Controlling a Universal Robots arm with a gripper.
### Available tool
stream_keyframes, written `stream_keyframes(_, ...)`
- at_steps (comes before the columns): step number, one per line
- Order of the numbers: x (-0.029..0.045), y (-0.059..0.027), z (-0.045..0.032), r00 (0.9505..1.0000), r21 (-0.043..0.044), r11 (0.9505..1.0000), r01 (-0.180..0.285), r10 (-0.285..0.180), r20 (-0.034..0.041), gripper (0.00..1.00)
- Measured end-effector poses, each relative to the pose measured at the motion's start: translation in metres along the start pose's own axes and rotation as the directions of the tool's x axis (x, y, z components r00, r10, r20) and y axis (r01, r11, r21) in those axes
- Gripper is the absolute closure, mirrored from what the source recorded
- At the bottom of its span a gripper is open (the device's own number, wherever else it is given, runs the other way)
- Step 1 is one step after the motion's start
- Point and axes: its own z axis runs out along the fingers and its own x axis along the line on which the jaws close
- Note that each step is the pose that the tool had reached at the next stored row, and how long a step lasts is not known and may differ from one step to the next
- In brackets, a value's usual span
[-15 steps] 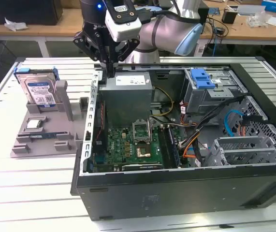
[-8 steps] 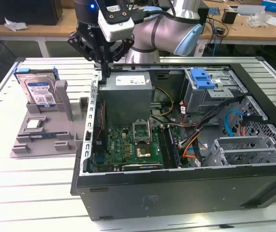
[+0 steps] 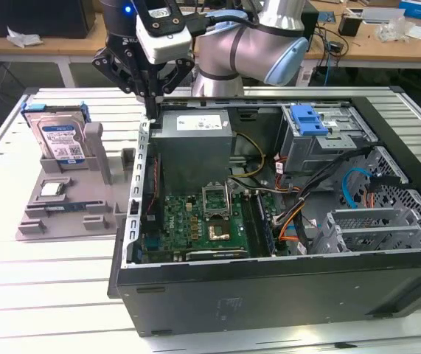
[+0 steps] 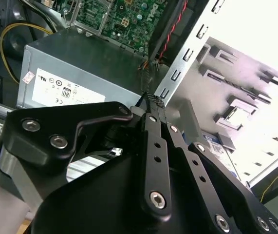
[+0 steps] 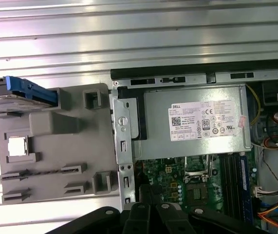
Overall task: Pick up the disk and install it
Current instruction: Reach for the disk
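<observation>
The disk point(image 3: 59, 140) is a silver drive with a white-and-blue label in a blue bracket. It leans upright in a slot at the far end of the grey fixture point(image 3: 85, 214), at the exterior view's left. In the first wrist view the disk point(image 5: 17, 95) shows edge-on with its blue bracket. My gripper point(image 3: 151, 109) hangs over the far-left corner of the open computer case point(image 3: 269, 280), right of the disk and apart from it. Its black fingers point(image 4: 154, 126) are pressed together at the tip, shut with nothing held.
Inside the case lie a grey power supply point(image 3: 195, 129), a green motherboard point(image 3: 195, 225), loose cables and a drive cage with a blue clip point(image 3: 310, 118). A small square chip point(image 3: 53, 189) sits on the fixture. Both stand on a slatted metal table point(image 3: 40, 280).
</observation>
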Motion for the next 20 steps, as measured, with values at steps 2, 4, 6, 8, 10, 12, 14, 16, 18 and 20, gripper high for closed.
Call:
stream_keyframes(2, 0.0017, -0.0001, -0.0001, 1.0000, 0.0001, 1.0000, 0.000, 0.000, 0.0000, 0.89)
stream_keyframes(4, 0.0039, -0.0003, -0.0001, 1.0000, 0.0001, 1.0000, 0.000, 0.000, 0.0000, 0.89)
stream_keyframes(6, 0.0062, -0.0005, -0.0002, 1.0000, 0.0000, 1.0000, 0.000, 0.000, 0.0000, 0.89)
stream_keyframes(8, 0.0084, -0.0006, -0.0002, 1.0000, 0.0000, 1.0000, 0.000, 0.000, 0.0000, 0.89)
stream_keyframes(10, 0.0112, -0.0008, -0.0003, 1.0000, 0.0001, 1.0000, 0.000, 0.000, 0.0000, 0.89)
stream_keyframes(12, 0.0149, -0.0011, -0.0004, 1.0000, 0.0000, 1.0000, 0.000, 0.000, 0.0000, 0.89)
stream_keyframes(14, 0.0198, -0.0015, -0.0006, 1.0000, 0.0001, 1.0000, 0.000, 0.000, 0.0000, 0.89)
stream_keyframes(16, 0.0239, -0.0018, -0.0006, 1.0000, 0.0001, 1.0000, 0.000, 0.000, 0.0000, 0.89)
stream_keyframes(18, 0.0293, -0.0022, -0.0008, 1.0000, 0.0000, 1.0000, 0.000, 0.000, 0.0000, 0.89)
stream_keyframes(20, 0.0356, -0.0027, -0.0010, 1.0000, 0.0001, 1.0000, 0.000, 0.000, 0.0000, 0.89)
